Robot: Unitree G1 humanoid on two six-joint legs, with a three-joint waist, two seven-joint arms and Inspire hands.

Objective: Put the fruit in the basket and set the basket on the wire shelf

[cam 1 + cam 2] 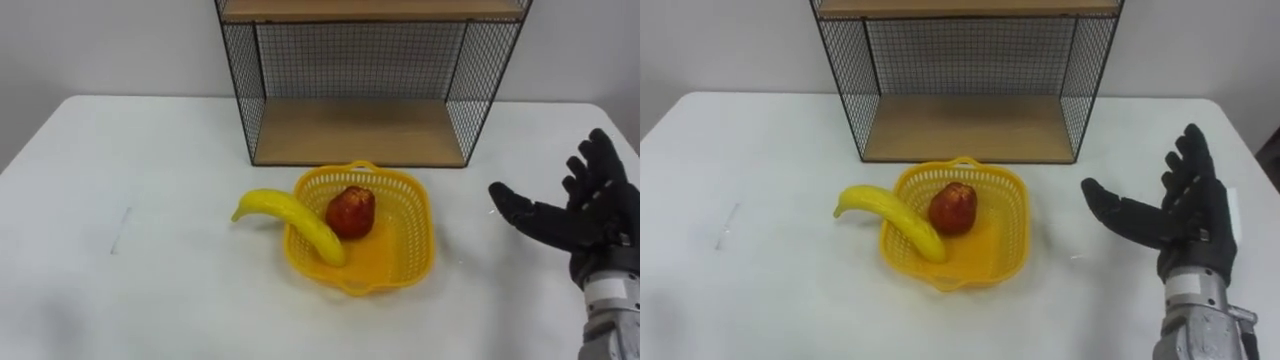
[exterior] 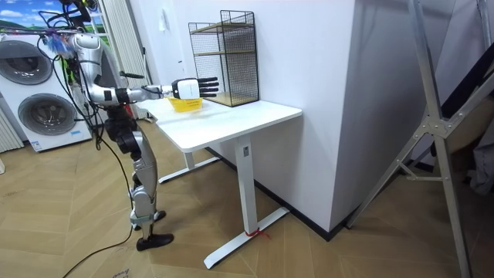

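Observation:
A yellow plastic basket [image 1: 408,243] [image 1: 1008,205] sits on the white table [image 1: 150,200] in front of the wire shelf [image 1: 360,130] [image 1: 965,125]. A red apple [image 1: 350,212] [image 1: 953,208] lies inside it. A yellow banana [image 1: 290,222] [image 1: 890,218] rests across the basket's left rim, one end inside, the other hanging over the table. My right hand [image 1: 585,215] [image 1: 1180,225] hovers open to the right of the basket, palm facing it, not touching. In the room view the basket [image 2: 185,104] shows behind that outstretched right hand [image 2: 191,87].
The shelf has black mesh sides and wooden boards; its lower board [image 1: 355,135] is bare. In the room view the robot stands at the table's long front side, with washing machines [image 2: 38,100] behind it and a white wall along the table's far side.

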